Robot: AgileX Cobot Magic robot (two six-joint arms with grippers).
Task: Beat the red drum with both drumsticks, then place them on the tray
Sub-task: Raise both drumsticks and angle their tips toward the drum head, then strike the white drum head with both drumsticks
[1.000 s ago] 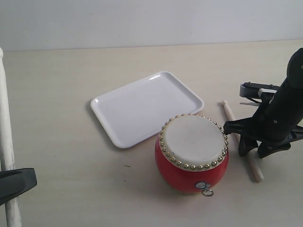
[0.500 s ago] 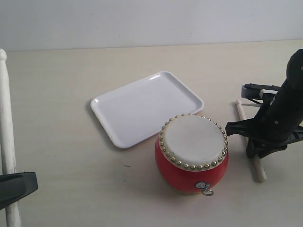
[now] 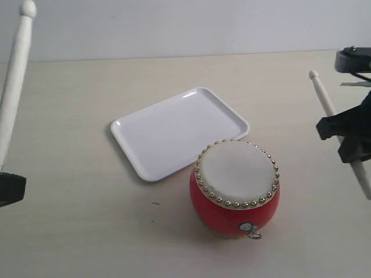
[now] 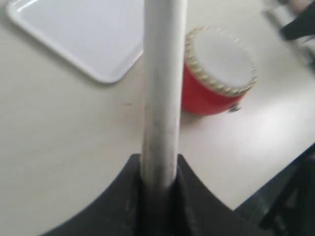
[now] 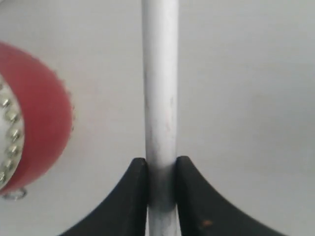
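Observation:
The red drum [image 3: 235,188] stands upright on the table with its cream skin up, also seen in the left wrist view as the red drum [image 4: 216,73] and in the right wrist view as the red drum [image 5: 29,118]. My left gripper [image 4: 158,169] is shut on a pale drumstick [image 4: 162,78], which rises at the far left as the drumstick [image 3: 14,81]. My right gripper [image 5: 161,169] is shut on the other drumstick [image 5: 160,88], held off the table to the drum's right as the drumstick [image 3: 333,119]. The white tray [image 3: 177,130] lies behind the drum.
The tray [image 4: 74,34] lies beside the drum in the left wrist view. The table's edge [image 4: 275,172] and dark floor show beyond the drum there. A pale wall [image 3: 185,26] bounds the table at the back.
My right gripper has lifted its drumstick off the table, up and to the right. The left drumstick has risen and tilted, its knob now high.

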